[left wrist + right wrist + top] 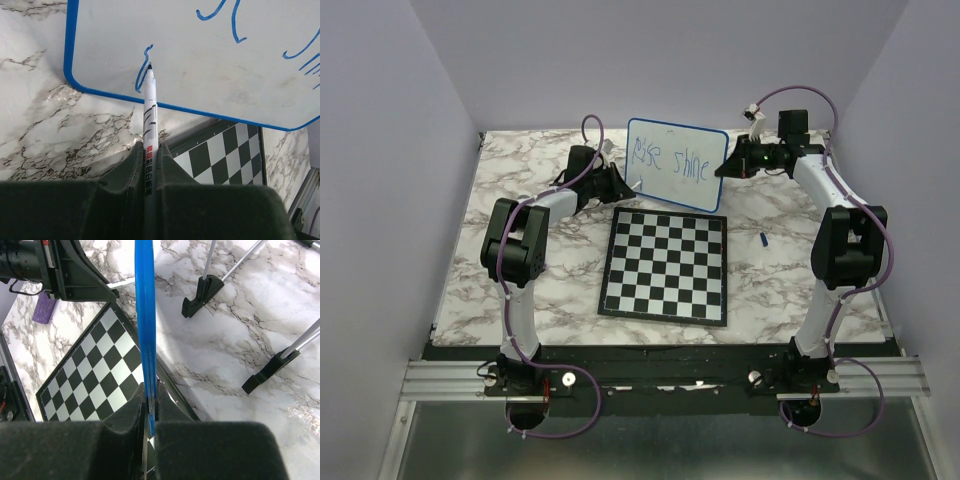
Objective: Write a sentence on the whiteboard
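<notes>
Blue sentence [670, 160] on the whiteboard [682, 192] reads "Rise shine" (marker [150, 115] tip below).

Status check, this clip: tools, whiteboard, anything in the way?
Left tool shut on marker, tip at lower corner of whiteboard. Right tool shut on board's edge, board tilted up. Sentence: "Rise shine", one stroke below. Chessboard in front, nothing blocking.
</notes>
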Tool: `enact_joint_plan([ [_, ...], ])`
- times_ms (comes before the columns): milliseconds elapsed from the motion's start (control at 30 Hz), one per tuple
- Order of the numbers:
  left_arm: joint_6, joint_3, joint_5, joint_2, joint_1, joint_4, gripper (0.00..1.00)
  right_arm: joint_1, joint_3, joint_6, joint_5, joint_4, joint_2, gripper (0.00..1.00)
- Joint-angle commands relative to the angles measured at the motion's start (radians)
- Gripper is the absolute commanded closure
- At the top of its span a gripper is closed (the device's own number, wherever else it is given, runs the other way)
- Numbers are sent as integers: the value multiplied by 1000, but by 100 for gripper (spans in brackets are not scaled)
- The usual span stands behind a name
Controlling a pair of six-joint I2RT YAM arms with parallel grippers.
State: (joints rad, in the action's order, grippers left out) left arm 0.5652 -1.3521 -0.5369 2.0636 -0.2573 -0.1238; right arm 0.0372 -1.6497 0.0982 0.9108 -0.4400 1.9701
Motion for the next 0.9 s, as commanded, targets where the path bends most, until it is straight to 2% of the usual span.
enact_joint_plan([
  [0,-10,-32,-38,24,-5,27,100,-3,5,11,36,32,1,100],
  [567,-36,-5,-77,29,-11,55,100,-3,5,11,37,32,1,100],
  [867,-51,1,-31,15,-5,95,100,-3,5,9,37,34,-2,100],
])
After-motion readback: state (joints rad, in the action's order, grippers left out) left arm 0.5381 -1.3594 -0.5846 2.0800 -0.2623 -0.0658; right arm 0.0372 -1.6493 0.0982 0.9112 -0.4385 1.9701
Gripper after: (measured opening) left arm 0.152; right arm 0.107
